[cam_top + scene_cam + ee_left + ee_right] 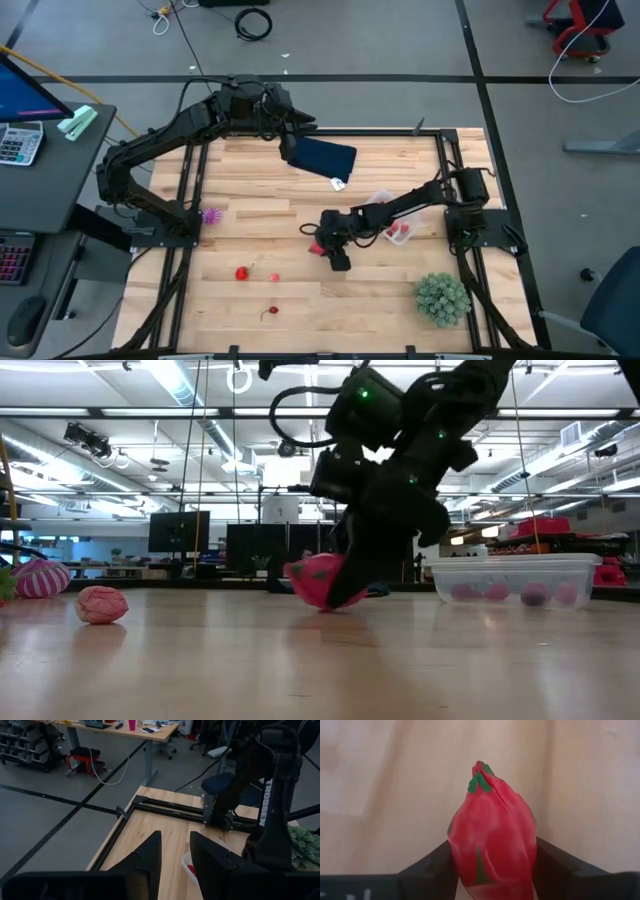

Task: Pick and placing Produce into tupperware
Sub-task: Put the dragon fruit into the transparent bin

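Observation:
My right gripper [322, 243] reaches across the middle of the table and is shut on a red toy fruit with green flecks [492, 845], which shows pink-red in the low view [318, 582]. The clear tupperware [395, 228] stands just to its right and holds several red and pink pieces [497, 592]. More produce lies on the wood: a red piece [241, 272], two tiny ones [275, 277] [268, 313] and a purple-pink one [210, 215]. My left gripper [175, 855] is open and waits by the far edge, over the navy cloth [322, 158]. My right gripper pinches the red fruit across its broad lower body [470, 865], one finger [427, 867] on each side. The fruit's pointed green-tipped end [479, 772] sticks out beyond the fingertips. In the low view the fruit sits at table level; whether it is lifted clear, I cannot tell.
A bushy green plant [442, 298] stands near the table's near right corner. A small white tag [338, 183] lies by the cloth. Black frame rails [190, 200] run along the table's left and right sides. Bare wood lies between the loose produce and the near edge.

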`<state>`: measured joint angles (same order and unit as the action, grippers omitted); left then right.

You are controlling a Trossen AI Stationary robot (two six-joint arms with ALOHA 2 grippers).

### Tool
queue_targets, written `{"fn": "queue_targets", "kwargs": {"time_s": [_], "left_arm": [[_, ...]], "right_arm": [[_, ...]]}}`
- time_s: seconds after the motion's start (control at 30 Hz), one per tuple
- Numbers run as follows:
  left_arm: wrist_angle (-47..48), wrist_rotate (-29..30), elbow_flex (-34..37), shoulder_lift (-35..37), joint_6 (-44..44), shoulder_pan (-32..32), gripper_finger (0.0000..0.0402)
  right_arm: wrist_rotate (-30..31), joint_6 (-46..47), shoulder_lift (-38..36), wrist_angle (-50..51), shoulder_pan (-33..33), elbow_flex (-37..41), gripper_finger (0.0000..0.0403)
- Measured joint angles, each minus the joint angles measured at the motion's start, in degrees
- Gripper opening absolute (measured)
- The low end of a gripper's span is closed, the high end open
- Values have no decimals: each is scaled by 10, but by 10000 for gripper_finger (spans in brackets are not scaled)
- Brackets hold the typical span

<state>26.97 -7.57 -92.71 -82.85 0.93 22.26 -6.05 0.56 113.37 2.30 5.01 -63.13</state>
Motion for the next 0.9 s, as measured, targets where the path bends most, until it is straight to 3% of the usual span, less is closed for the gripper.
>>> {"fn": "queue_targets", "kwargs": {"time_s": [0.2,0.47,0.67,0.9], "left_arm": [[3,0,0,0,0,0,107],[13,0,0,0,0,0,107],[21,0,0,0,19,0,107],[58,0,0,0,30,0,107]], "right_arm": [[94,6,-89,102,0,-1,224],[268,132,-249,386,-8,0,212],[284,247,-316,511,-30,31,217],[256,280,-339,482,-60,154,221]]}}
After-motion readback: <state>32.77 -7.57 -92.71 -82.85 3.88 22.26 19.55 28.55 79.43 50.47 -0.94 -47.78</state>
